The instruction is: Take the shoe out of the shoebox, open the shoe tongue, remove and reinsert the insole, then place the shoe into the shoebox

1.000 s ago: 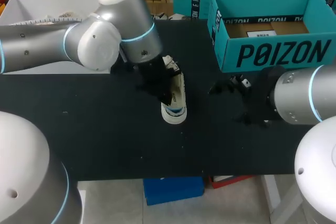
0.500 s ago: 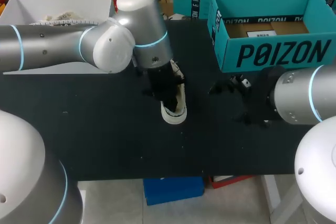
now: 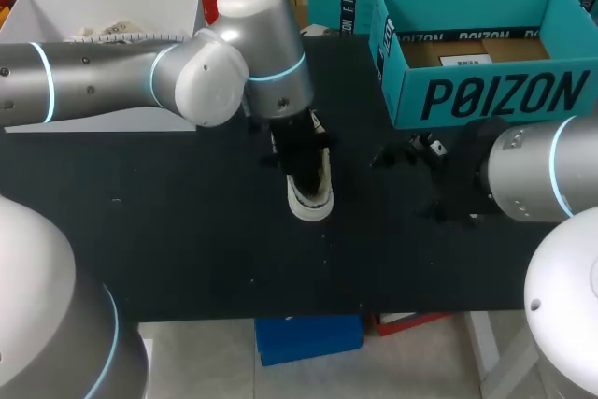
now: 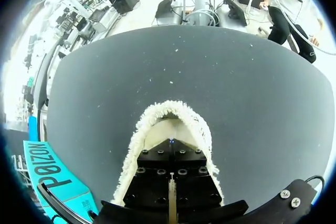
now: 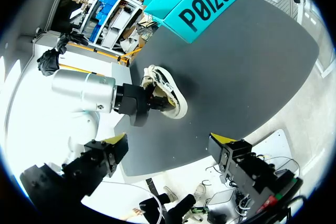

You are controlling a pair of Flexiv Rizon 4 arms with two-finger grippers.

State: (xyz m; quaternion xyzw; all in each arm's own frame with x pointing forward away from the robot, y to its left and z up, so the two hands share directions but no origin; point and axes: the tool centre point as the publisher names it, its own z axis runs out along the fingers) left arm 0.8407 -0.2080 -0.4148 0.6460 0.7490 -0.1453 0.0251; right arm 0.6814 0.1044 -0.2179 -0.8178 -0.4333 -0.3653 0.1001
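1. Your black table (image 3: pixel 168 231) carries everything.
2. The shoebox (image 3: pixel 486 91) stands open at its far right.
3. The shoe (image 3: pixel 313 198) sits mid-table, apart from the box.
4. Your left gripper (image 4: pixel 170 182) seems sunk into the shoe's opening, and you cannot tell its grip.
5. Your right gripper (image 5: pixel 170 142) hangs spread wide and empty, right of the shoe and nearer than the shoebox.

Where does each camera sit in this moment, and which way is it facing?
Head view: above and behind, looking down on the table; left arm and right arm show.
Left wrist view: looks down into the shoe; left tool shows.
Right wrist view: looks across the table at shoe and shoebox; open right tool shows.
Shared: all three see the shoe.
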